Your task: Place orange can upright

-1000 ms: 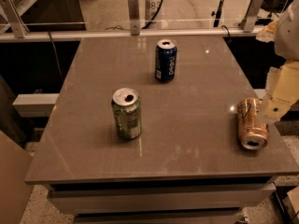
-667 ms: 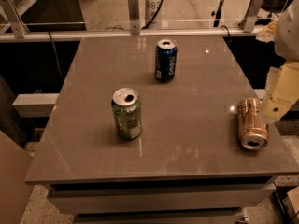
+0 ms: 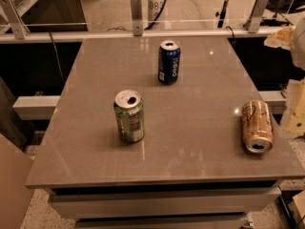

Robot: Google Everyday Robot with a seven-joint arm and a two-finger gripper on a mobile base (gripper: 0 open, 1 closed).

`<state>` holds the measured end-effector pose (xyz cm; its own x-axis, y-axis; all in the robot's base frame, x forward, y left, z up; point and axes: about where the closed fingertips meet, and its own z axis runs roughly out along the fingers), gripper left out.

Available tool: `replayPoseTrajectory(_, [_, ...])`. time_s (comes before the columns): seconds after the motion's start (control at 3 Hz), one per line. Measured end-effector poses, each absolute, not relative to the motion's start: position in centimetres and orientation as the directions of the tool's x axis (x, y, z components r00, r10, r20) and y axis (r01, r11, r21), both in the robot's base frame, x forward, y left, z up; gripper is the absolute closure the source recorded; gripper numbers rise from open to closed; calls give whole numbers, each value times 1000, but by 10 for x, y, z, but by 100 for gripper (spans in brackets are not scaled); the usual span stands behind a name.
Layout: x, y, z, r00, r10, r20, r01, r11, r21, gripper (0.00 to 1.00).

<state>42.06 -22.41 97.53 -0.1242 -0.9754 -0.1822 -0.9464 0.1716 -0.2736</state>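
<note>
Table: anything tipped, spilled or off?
The orange can lies on its side near the table's right edge, opening toward the camera; the green can and blue can stand upright. No spill visible. The gripper sits just right of it.

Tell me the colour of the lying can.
Orange can: orange-copper, silver top; camera view. Gripper just right of it.

Plenty of bare table (image 3: 190, 166) along the front and between the three cans. Upright green can (image 3: 129, 116) left of centre, upright dark blue can (image 3: 169, 62) farther back, both well apart from the orange can (image 3: 257, 126), lying on its side near the right edge. Just beyond that edge, close beside it, the gripper (image 3: 291, 113); open room above the orange can and on its left
</note>
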Motion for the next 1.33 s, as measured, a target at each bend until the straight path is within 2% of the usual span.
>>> replayPoseTrajectory(0.67, [411, -243, 967, 103, -983, -153, -969, -64, -240, 0])
replayPoseTrajectory(1.33, [411, -268, 962, 390, -914, -113, -903, -355, -243, 0])
